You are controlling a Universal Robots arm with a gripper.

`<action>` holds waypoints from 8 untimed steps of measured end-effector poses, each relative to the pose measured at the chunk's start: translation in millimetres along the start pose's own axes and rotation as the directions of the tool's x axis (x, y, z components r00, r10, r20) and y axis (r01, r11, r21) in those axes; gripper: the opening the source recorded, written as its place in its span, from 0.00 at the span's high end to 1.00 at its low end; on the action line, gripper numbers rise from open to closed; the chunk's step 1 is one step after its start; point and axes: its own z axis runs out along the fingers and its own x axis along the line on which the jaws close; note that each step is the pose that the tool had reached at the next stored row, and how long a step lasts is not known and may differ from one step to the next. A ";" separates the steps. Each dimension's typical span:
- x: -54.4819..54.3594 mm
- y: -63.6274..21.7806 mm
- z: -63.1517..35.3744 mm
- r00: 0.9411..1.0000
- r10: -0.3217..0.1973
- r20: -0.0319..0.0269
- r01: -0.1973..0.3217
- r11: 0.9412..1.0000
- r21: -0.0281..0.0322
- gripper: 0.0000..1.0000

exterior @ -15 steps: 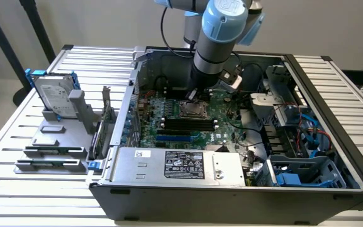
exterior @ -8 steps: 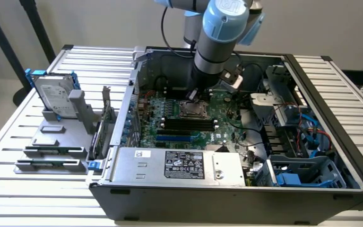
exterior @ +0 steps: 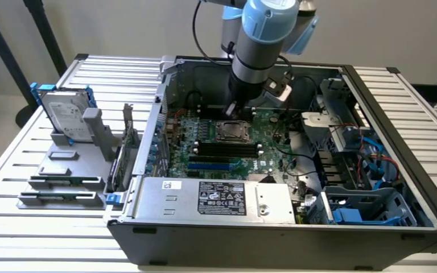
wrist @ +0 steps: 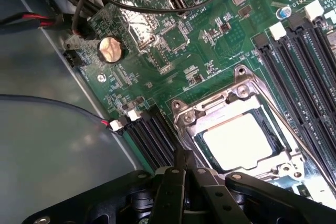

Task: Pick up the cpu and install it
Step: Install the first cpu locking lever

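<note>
Gripper point(wrist: 185, 174) fingers closed together, holding nothing, poised just above the motherboard point(wrist: 210, 51); cpu point(wrist: 237, 141) sits flat in its socket mid-board: judged light, rigid, fragile underneath, best held by opposite edges.

We see an open computer case point(exterior: 279, 227) lying on the worktop point(exterior: 21, 227), motherboard point(exterior: 226, 148) flat inside it. The socket point(exterior: 232, 131) sits mid-board with the cpu point(wrist: 237, 141) seated in it; memory slots point(exterior: 222, 150) run just in front of the socket. The hand point(wrist: 181, 171) hangs just beside the socket's edge, closed, holding nothing. The power supply point(exterior: 218, 199) lies along the case's near wall. On the exterior view's left, outside the case, a rack point(exterior: 63, 182) holds a hard drive point(exterior: 63, 116) upright.
</note>
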 end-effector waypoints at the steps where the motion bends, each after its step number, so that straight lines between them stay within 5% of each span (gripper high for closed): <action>1: -1.1 -1.5 -1.6 1.000 0.000 -0.002 0.000 1.000 0.001 0.89; 8: -14.6 -7.4 -11.2 1.000 -0.001 -0.018 0.001 1.000 0.012 0.89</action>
